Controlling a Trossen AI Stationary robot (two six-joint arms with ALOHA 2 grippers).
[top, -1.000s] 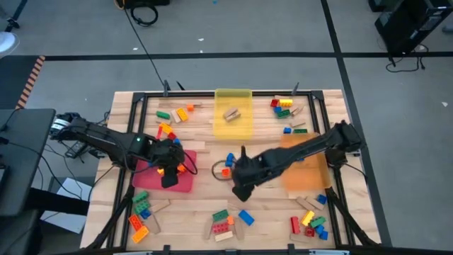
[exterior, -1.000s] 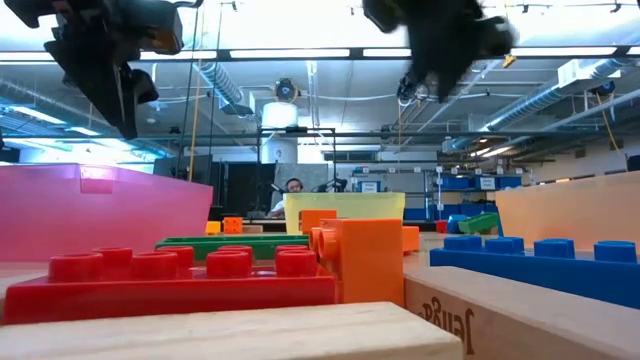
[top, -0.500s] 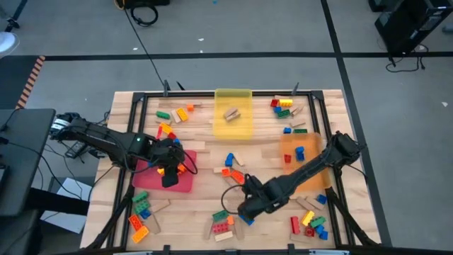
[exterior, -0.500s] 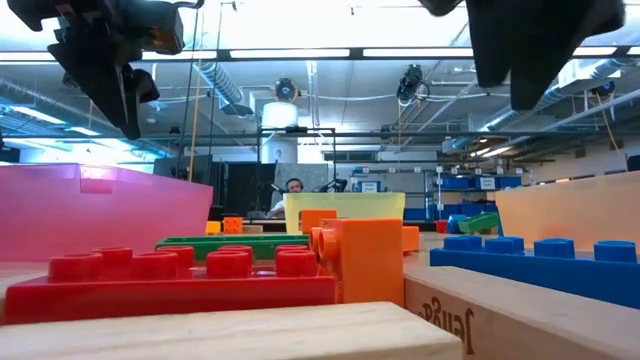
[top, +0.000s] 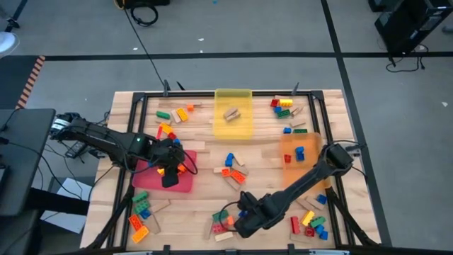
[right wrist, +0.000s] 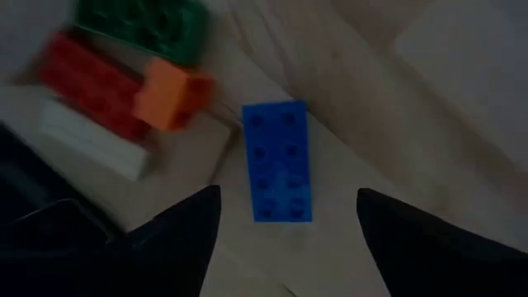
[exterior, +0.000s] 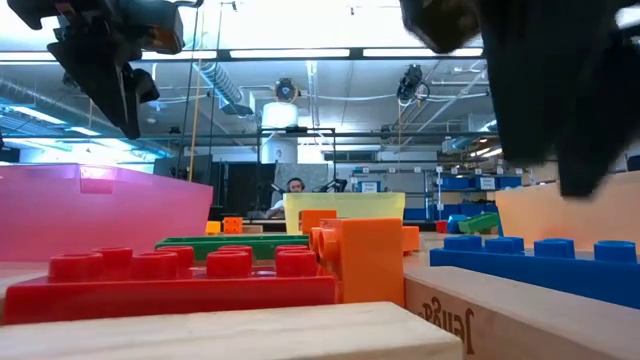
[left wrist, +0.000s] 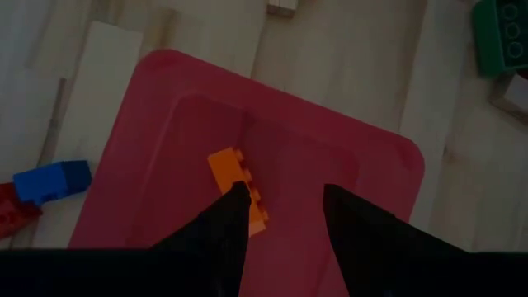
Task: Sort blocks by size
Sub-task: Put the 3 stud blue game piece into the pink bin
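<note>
The right hand [right wrist: 285, 239] has swung to the desk's [top: 205, 170] near edge, fingers spread above a blue brick [right wrist: 277, 161]; the left hand [left wrist: 285, 223], part-spread, holds nothing; a wooden block [exterior: 500, 315] reads "Jenga".

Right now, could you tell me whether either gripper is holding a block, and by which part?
Neither holds one. The right gripper is open above a blue brick; the left gripper hangs empty over the red tray.

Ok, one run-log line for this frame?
left gripper: over red tray, orange brick below | right gripper: open above blue brick
</note>
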